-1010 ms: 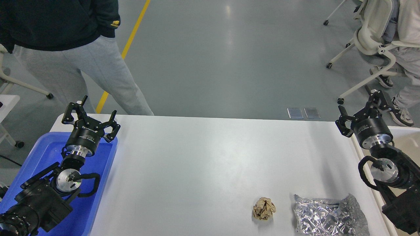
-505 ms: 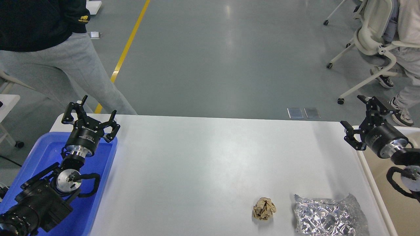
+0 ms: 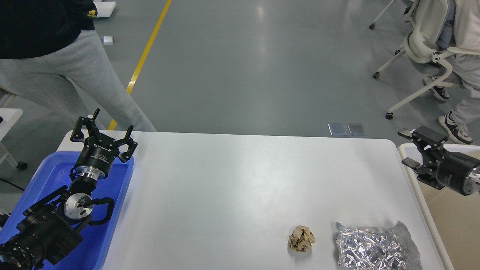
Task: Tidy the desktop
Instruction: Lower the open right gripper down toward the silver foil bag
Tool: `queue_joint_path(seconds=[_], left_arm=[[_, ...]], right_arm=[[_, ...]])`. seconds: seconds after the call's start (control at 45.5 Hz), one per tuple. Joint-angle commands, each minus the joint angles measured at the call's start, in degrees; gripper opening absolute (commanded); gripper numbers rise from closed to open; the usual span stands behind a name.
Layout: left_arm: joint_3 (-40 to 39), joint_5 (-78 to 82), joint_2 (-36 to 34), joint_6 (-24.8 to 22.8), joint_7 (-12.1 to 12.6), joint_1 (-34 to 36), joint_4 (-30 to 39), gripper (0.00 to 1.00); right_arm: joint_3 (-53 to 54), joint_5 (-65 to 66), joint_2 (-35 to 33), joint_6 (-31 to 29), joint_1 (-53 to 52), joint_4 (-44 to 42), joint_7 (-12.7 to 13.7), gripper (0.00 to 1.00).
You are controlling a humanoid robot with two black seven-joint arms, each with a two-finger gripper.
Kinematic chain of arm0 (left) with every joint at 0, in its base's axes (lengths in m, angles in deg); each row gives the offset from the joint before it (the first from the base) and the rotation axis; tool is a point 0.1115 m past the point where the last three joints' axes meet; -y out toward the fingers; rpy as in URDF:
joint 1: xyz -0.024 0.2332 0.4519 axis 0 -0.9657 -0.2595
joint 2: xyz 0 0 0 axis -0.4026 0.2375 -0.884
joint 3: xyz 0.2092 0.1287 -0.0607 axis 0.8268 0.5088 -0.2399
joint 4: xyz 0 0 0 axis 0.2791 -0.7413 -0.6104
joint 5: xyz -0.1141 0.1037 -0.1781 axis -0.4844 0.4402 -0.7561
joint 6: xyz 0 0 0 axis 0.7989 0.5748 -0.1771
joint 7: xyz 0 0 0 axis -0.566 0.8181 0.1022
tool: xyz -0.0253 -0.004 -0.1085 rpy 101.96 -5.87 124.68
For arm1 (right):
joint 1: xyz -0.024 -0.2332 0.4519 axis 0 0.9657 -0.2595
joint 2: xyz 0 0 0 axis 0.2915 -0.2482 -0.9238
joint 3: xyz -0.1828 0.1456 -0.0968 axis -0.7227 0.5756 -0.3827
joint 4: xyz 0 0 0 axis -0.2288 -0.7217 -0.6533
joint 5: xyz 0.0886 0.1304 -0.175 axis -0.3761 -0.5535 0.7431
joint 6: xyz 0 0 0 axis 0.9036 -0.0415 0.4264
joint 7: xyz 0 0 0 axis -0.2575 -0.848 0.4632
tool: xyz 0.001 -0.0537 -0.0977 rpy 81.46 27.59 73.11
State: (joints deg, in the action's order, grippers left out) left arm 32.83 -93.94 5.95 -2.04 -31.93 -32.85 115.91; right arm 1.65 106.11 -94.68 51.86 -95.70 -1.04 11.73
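Note:
The white desktop [image 3: 240, 176] fills the middle of the head view. A crumpled brown paper ball [image 3: 301, 238] lies near its front edge, right of centre. A crinkled silver foil bag [image 3: 377, 249] lies just right of the ball. My left gripper [image 3: 103, 129] is open and empty, held above the far end of the blue tray [image 3: 45, 176]. My right gripper [image 3: 407, 148] is open and empty, turned sideways over the gap between the desktop's right edge and the beige bin [image 3: 450, 221].
A person in grey trousers [image 3: 75, 75] stands beyond the table's far left corner. A white office chair [image 3: 423, 45] with a seated person stands at the far right. Grey floor with a yellow line [image 3: 146, 56] lies behind.
My right arm has swung right, off the desktop's far right corner to over the bin's edge, its gripper turning sideways. The standing person has stepped left. The left arm has not moved.

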Motion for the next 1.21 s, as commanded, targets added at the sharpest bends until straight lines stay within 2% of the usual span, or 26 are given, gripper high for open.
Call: queue_joint_path(seconds=[0.0, 0.088, 0.198, 0.329, 0.461, 0.615, 0.681, 0.812, 1.054, 1.186], left_arm=[[-0.01, 0.00, -0.05, -0.06, 0.08, 0.08, 0.00, 1.00], [-0.01, 0.00, -0.05, -0.06, -0.01, 0.00, 0.00, 1.00], [-0.01, 0.00, -0.05, -0.06, -0.01, 0.08, 0.00, 1.00], [-0.01, 0.00, 0.04, -0.06, 0.08, 0.00, 0.00, 1.00], [-0.01, 0.00, -0.05, -0.06, 0.08, 0.08, 0.00, 1.00], [-0.01, 0.00, -0.05, -0.06, 0.08, 0.08, 0.00, 1.00], [-0.01, 0.00, -0.05, -0.06, 0.08, 0.08, 0.00, 1.00], [-0.01, 0.00, -0.05, -0.06, 0.08, 0.08, 0.00, 1.00], [-0.01, 0.00, -0.05, -0.06, -0.01, 0.00, 0.00, 1.00], [-0.01, 0.00, -0.05, -0.06, 0.08, 0.00, 0.00, 1.00]], right_arm=[[-3.64, 15.94, -5.84, -1.50, 1.81, 5.79, -0.39, 1.00], [-4.87, 20.95, -8.56, -1.50, 2.25, 7.72, -0.83, 1.00], [-6.11, 27.54, -10.06, -0.97, 2.87, 10.27, -4.17, 0.99], [-7.95, 38.00, -11.55, -0.01, 4.45, 12.73, -6.72, 1.00], [-12.16, 46.44, -12.61, 6.13, 7.87, 14.40, -9.36, 1.00], [-21.21, 51.45, -11.82, 20.54, 9.37, 13.97, -9.36, 0.99], [-25.61, 53.65, -11.91, 24.69, 8.76, 13.26, -9.27, 0.99], [-29.92, 54.54, -12.43, 25.05, 7.70, 12.03, -9.27, 1.00], [-30.54, 53.40, -11.73, 25.05, 7.35, 7.90, -9.27, 1.00], [-30.54, 49.37, -7.00, 24.87, 7.26, 2.73, -7.78, 1.00]])
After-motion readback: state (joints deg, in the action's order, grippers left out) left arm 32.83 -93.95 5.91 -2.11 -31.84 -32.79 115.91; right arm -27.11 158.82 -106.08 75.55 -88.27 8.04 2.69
